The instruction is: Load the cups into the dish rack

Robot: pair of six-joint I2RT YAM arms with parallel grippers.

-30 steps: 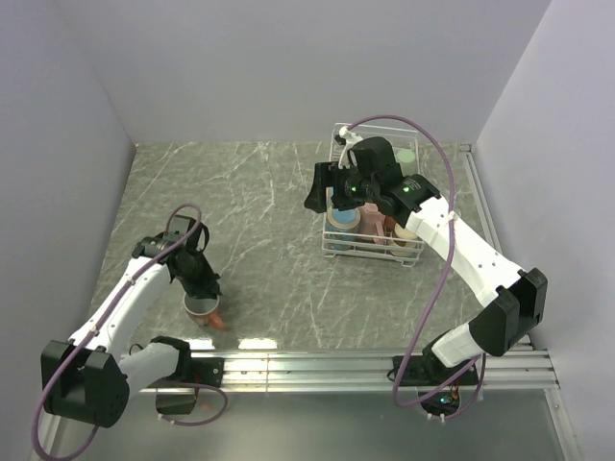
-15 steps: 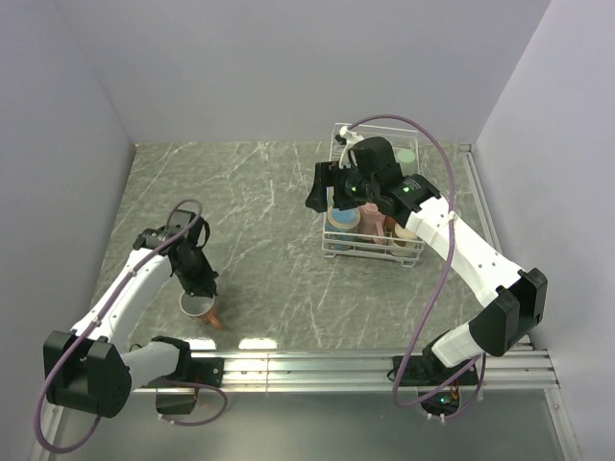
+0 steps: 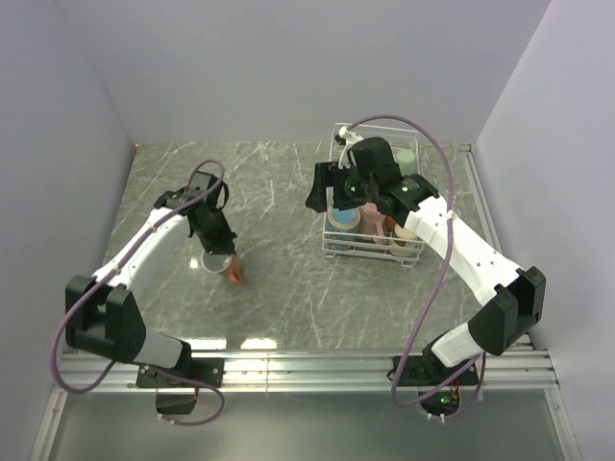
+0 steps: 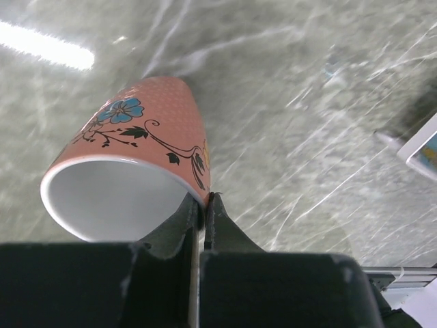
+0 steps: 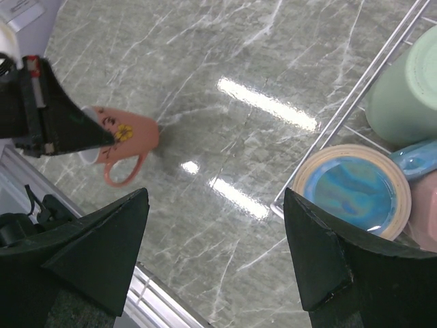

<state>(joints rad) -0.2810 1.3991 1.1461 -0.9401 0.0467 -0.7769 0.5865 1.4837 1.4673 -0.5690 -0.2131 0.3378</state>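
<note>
Left of the dish rack [image 3: 369,255], well apart from it on the marbled table [image 3: 279,182], the top view shows the left gripper [image 3: 218,254] clenched on a salmon cup [image 3: 231,269], which hangs tilted with its handle toward the near edge. Over the rack's left side hovers the right gripper [image 3: 327,202], its jaws spread wide and grasping nothing. Inside the rack a blue cup [image 3: 343,219] stands in the near-left corner, a pink cup [image 3: 373,223] just beside it, and a green cup [image 3: 406,157] sits toward the far right; the arm partly hides a brown and cream cup at the near right.

From the left wrist, the left gripper [image 4: 204,203] pinches the white-lined rim of the salmon cup [image 4: 147,137], one finger inside and one outside, the floral wall tipped away.

From the right wrist, the right gripper [image 5: 212,260] stands released above bare table just outside the rack's wire edge [image 5: 369,89]. Within the rack lie the blue cup [image 5: 355,188], upside down, the green cup [image 5: 410,89] and a light-blue handle [image 5: 420,160] between them. Far from the rack, the salmon cup [image 5: 126,140] is held sideways.
</note>
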